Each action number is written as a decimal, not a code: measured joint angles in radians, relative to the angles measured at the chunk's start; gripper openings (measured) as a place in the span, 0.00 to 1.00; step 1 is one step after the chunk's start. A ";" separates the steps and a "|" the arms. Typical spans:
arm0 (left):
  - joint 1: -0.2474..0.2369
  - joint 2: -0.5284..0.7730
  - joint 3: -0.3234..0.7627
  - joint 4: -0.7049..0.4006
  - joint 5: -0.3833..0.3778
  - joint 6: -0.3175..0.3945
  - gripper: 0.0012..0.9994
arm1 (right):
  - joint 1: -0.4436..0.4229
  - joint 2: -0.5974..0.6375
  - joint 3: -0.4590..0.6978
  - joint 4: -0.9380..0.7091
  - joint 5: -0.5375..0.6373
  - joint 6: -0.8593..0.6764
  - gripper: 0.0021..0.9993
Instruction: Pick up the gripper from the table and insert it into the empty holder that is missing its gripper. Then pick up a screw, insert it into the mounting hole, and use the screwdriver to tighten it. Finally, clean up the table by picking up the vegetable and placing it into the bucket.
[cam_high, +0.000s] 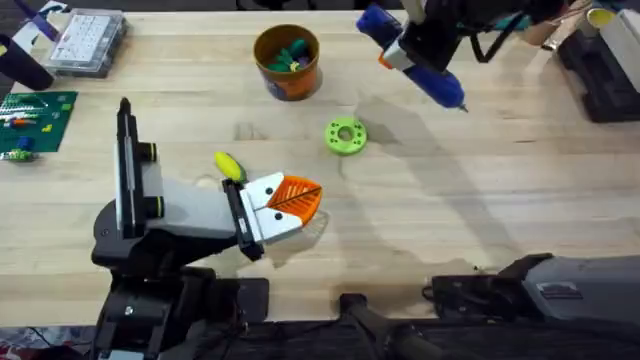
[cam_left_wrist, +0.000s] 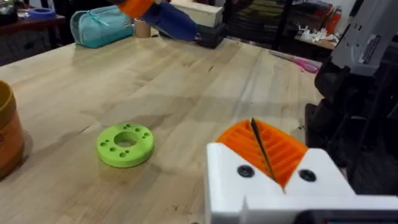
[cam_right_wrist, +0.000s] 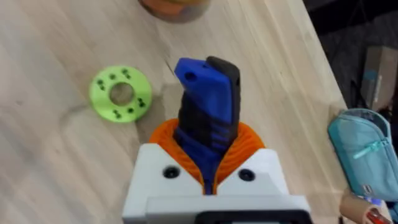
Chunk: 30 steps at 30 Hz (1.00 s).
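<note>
Up close, our right gripper (cam_right_wrist: 208, 163) clamps the screwdriver (cam_right_wrist: 206, 112); left gripper (cam_high: 290, 203), pads pressed together, should open over the vegetable (cam_high: 229, 166).

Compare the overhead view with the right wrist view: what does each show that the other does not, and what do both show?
Overhead alone: the yellow vegetable on the table beside the left tool, whose orange pads are shut with nothing between them, and the clear parts box at the far left.

Right wrist alone: a teal pouch at the table edge.

Both: the lime-green ring lying flat, the orange-brown bucket, and the blue screwdriver clamped in the right tool.
</note>
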 joint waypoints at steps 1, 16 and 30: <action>0.000 0.000 0.000 0.000 0.000 0.000 0.02 | -0.013 0.019 0.000 0.001 0.008 -0.021 0.04; 0.000 0.000 0.000 0.000 -0.005 0.000 0.00 | -0.140 0.391 0.000 0.044 0.052 -0.503 0.04; 0.000 0.000 0.000 0.001 -0.008 0.000 0.00 | -0.140 0.503 0.005 0.061 0.053 -0.629 0.04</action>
